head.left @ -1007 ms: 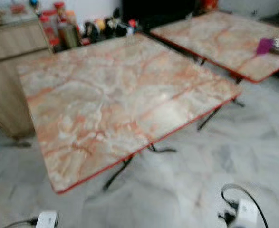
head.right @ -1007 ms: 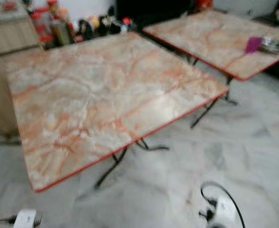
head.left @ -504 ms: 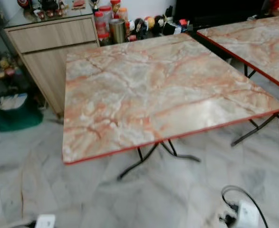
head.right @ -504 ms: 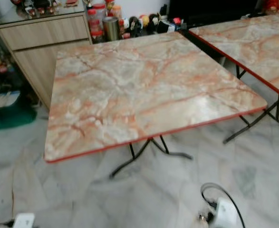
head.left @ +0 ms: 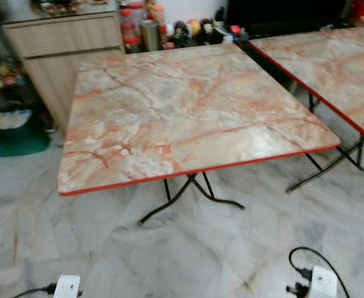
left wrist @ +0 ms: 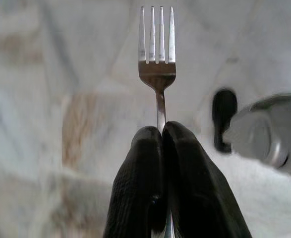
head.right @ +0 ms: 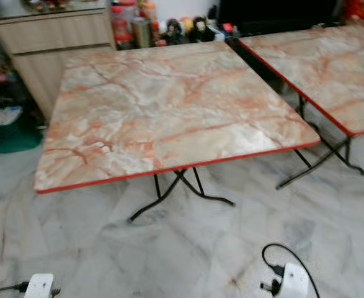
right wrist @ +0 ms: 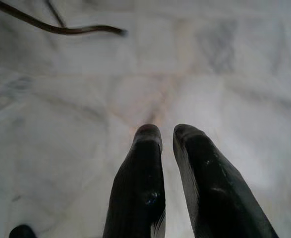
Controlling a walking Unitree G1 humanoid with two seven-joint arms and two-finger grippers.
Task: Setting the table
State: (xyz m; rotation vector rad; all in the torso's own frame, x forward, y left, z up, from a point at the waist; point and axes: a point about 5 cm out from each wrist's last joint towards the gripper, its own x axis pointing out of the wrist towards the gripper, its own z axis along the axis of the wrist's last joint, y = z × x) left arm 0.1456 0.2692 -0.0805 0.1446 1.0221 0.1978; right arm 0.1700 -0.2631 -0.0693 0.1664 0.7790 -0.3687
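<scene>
Left gripper [left wrist: 162,130], as I see it through its wrist camera, is closed tight on a fork [left wrist: 157,54]: the two black fingers [left wrist: 140,183] pinch the handle, and the neck and four tines stand clear beyond the fingertips, over pale marble floor [left wrist: 61,59]. Right gripper [right wrist: 166,133], in its own wrist camera, hangs over the same floor with a narrow gap between its fingertips and nothing between them; a dark table leg rests on the floor beyond it.

From the head camera I look down on a square folding surface [head.left: 188,115] with a pink-and-cream marble pattern, a red edge and black crossed legs [head.left: 188,195]. Its top is bare. A second surface of the same pattern [head.left: 330,68] stands just beside it on my right, with a small gap between them. Behind the first surface a wooden cabinet [head.left: 64,43] stands on my left, with jars and small figures [head.left: 169,31] grouped beside it. A green bin [head.left: 17,133] sits on the floor next to the cabinet. Two white parts of my own arms with black cords show above the floor nearest me.
</scene>
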